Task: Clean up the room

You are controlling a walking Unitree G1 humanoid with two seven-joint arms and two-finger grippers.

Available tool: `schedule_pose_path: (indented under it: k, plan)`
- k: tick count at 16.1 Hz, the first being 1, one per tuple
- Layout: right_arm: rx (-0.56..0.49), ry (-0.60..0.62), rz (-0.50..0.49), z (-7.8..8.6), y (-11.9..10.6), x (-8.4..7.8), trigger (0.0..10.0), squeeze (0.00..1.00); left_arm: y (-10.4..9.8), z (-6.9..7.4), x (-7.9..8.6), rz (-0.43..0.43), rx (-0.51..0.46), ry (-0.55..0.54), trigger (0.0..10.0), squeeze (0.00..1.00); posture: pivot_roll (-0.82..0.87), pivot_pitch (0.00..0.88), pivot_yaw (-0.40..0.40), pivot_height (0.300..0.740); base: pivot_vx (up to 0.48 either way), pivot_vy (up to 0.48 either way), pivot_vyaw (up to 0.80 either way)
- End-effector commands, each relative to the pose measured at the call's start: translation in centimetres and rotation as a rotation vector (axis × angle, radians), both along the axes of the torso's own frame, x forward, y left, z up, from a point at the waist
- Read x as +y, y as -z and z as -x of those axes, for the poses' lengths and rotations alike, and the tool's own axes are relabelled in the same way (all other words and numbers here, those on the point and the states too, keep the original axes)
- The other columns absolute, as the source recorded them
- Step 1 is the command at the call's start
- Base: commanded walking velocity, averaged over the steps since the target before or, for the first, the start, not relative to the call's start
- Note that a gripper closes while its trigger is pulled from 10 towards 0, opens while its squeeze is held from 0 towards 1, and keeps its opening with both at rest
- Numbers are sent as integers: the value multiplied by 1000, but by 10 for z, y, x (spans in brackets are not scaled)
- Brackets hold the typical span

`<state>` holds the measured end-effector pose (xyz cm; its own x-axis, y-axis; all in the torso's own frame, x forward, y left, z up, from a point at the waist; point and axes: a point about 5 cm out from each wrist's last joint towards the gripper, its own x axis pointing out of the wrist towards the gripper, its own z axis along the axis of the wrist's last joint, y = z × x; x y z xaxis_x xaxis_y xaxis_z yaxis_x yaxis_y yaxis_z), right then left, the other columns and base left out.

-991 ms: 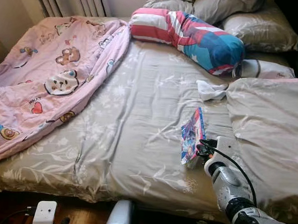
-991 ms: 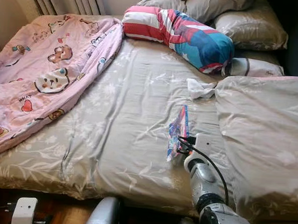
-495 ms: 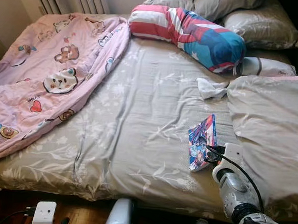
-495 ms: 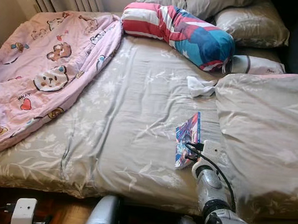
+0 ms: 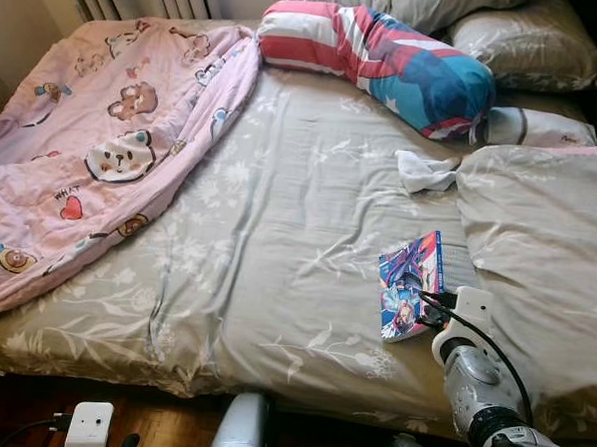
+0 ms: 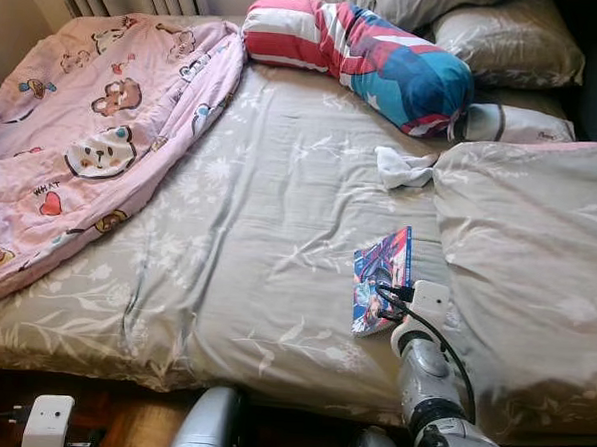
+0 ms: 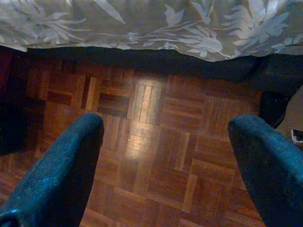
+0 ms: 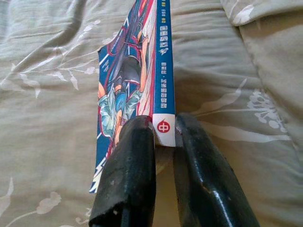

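Right end effector [image 8: 163, 142] clamps the book [image 8: 142, 71] spine over the bed [image 5: 278, 232]

You are looking at a bedroom in a home. A bed [image 5: 275, 282] with a beige leaf-patterned sheet fills most of the head views. A pink blanket [image 5: 92, 153] printed with cartoon bears lies bunched on its left side. Pillows [image 5: 528, 45] in matching beige sit at the head, with a striped red, white and blue bolster [image 5: 387, 63] before them. Below the bed's edge you see a wooden parquet floor [image 7: 156, 142].
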<state>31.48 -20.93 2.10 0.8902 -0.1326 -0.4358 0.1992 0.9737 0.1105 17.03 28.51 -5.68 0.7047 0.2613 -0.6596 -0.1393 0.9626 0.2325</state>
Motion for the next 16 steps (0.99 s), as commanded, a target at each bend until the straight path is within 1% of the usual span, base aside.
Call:
schedule_pose_path:
  k: [1, 5, 8, 9, 10, 12, 14, 15, 16]
  plan:
    - [-14, 26, 10, 1, -1, -5, 10000, 1000, 4, 10, 4, -11, 37, -7, 10000, 0, 250, 187, 99, 647, 0, 0, 0]
    - [-13, 61, 38, 2, -2, -12, 10000, 1000, 5, 11, 4, -8, 48, -14, 10000, 0, 245, 183, 94, 647, 0, 0, 0]
    - [4, 48, 41, 6, 4, -9, 10000, 1000, 5, 10, 2, -2, 52, -16, 10000, 0, 242, 178, 89, 647, 0, 0, 0]
    - [9, 53, 43, 8, 6, -8, 10000, 941, 6, 10, 1, 2, 53, -17, 10000, 0, 239, 175, 86, 647, 0, 0, 0]
    - [11, 54, 44, 10, 8, -7, 10000, 0, 6, 10, 0, 3, 54, -18, 10000, 0, 236, 171, 82, 647, 0, 0, 0]
    - [22, 16, 56, 15, 14, -1, 10000, 0, 7, 10, -2, 10, 56, -21, 10000, 0, 224, 158, 68, 647, 0, 0, 0]
    - [47, -4, 45, 25, 24, 5, 10000, 0, 9, 9, -6, 21, 60, -26, 10000, 0, 209, 137, 53, 647, 0, 0, 0]
    - [77, 0, 26, 35, 34, 7, 10000, 0, 10, 10, -8, 31, 65, -28, 10000, 0, 197, 122, 44, 647, 0, 0, 0]
    - [126, 1, 13, 50, 47, 8, 10000, 0, 12, 10, -11, 42, 70, -29, 10000, 0, 183, 107, 33, 647, 0, 0, 0]
